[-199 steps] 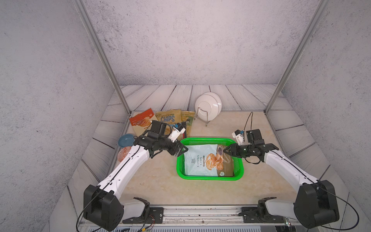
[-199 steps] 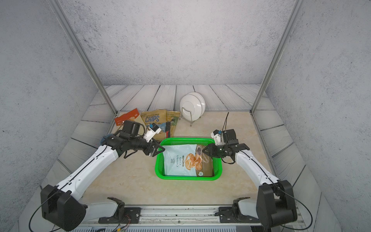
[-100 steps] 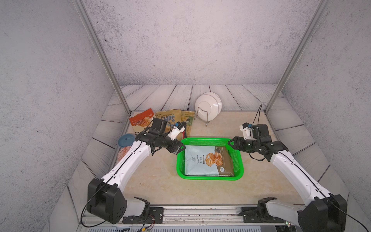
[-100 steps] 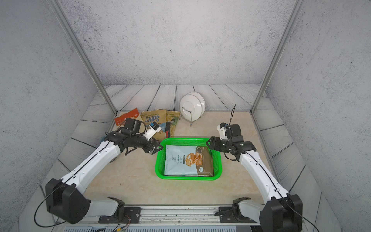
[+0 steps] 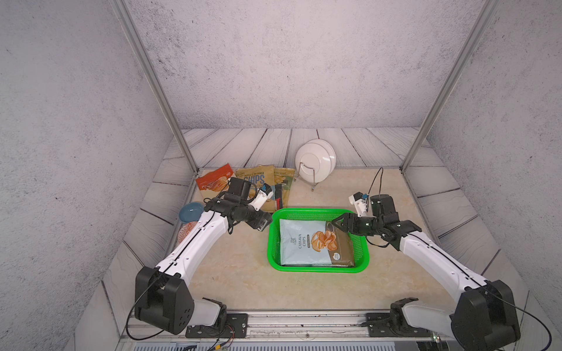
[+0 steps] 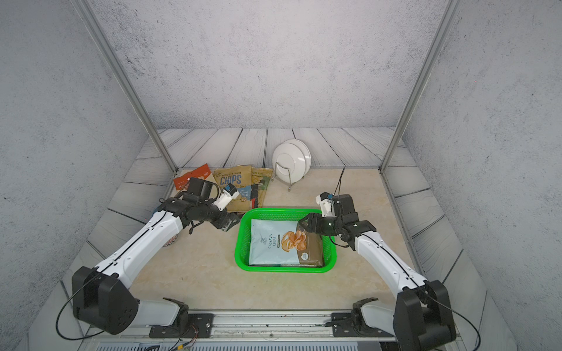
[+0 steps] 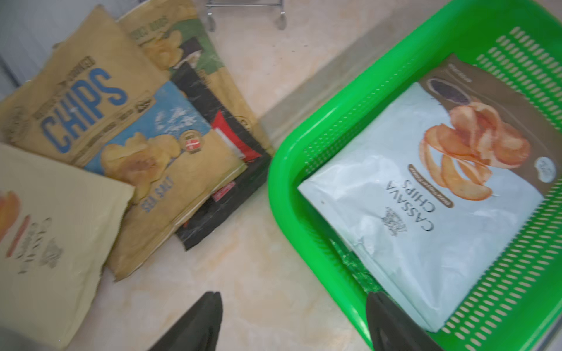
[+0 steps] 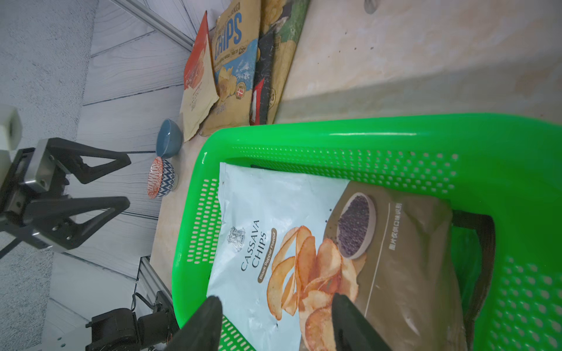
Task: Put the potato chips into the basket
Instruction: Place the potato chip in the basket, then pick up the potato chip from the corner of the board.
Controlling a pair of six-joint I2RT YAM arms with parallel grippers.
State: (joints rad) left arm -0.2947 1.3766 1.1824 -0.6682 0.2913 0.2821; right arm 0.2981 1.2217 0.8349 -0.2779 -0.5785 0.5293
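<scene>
Bag of cassava chips, pale-blue and brown foil, lies flatter than a second ago in the bright-green perforated plastic basket, centre frame. Right gripper backed off, then returned over its brown end, fingers half apart, gripping nothing. Left gripper sits at the basket's upper-left corner, fingers wide, empty. That bag looks delivered. Overlapped pile remains upper left: tan "CHIPS" bag, orange-red bag, green-tan bag, black bag wedged under. Blue ceramic bowl crowds the left arm.
</scene>
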